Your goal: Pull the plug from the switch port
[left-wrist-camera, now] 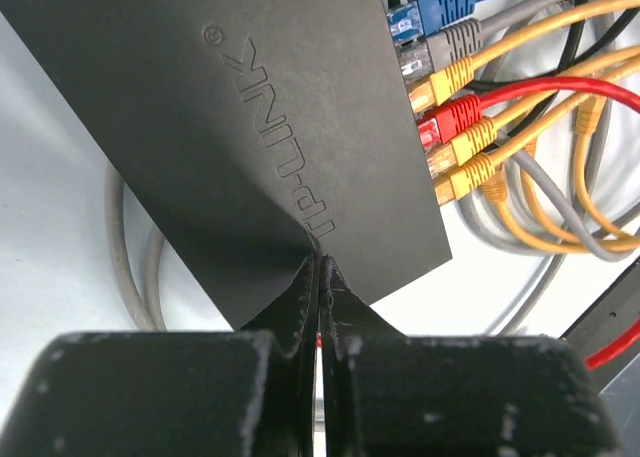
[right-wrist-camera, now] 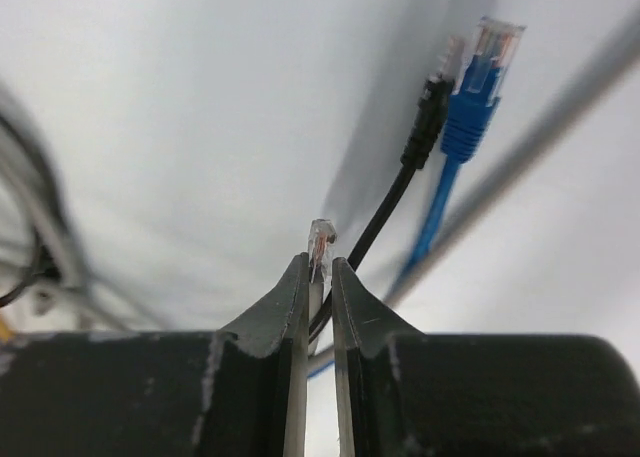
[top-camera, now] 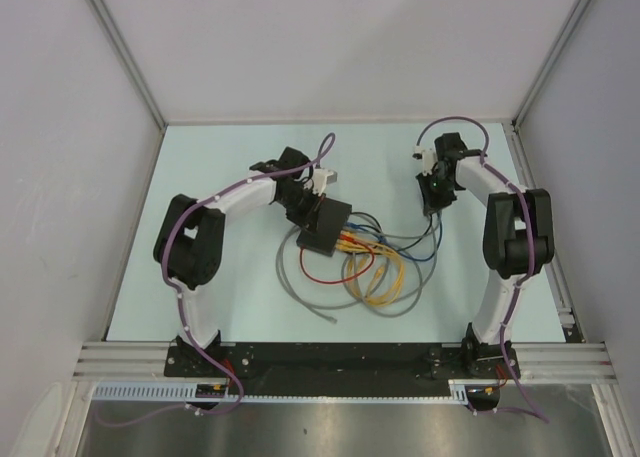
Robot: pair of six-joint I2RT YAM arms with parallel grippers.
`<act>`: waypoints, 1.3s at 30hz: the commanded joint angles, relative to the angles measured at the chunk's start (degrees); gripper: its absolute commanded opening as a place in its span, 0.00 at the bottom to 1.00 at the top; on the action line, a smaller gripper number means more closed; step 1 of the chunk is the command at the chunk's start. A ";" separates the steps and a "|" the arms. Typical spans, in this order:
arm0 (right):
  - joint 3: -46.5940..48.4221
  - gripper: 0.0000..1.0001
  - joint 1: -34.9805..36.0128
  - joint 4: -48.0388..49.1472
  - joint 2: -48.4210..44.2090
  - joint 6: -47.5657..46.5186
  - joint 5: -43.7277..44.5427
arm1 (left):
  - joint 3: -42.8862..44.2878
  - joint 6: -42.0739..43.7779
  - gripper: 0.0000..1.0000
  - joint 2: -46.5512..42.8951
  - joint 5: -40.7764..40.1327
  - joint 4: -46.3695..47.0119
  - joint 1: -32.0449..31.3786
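The switch (left-wrist-camera: 250,127) is a flat black box with a row of blue, grey, yellow and red plugs (left-wrist-camera: 440,107) seated along its right edge. My left gripper (left-wrist-camera: 320,264) is shut, its tips resting on the switch's top near one corner. From above, the switch (top-camera: 325,227) lies mid-table under the left gripper (top-camera: 315,192). My right gripper (right-wrist-camera: 320,262) is shut on a clear plug (right-wrist-camera: 321,237) that sticks out past its tips. It holds this plug well to the right of the switch, where the right gripper (top-camera: 433,189) hovers.
Loose loops of yellow, grey, red and blue cable (top-camera: 375,272) spread in front of the switch. A free black plug (right-wrist-camera: 431,102) and a free blue plug (right-wrist-camera: 480,72) lie beyond the right gripper. White walls enclose the table.
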 commanded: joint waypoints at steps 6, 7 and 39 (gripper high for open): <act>3.50 0.59 -4.08 -3.41 -4.77 -1.05 0.75 | 2.06 1.12 0.04 -3.58 0.96 -0.02 0.35; 3.41 0.61 -4.08 -4.11 -5.83 -1.57 -1.20 | 2.23 0.95 0.06 -3.67 1.13 -0.02 0.35; -23.05 0.54 9.46 -9.30 -15.51 -10.28 1.33 | 0.21 1.03 0.13 -5.08 1.93 0.95 0.35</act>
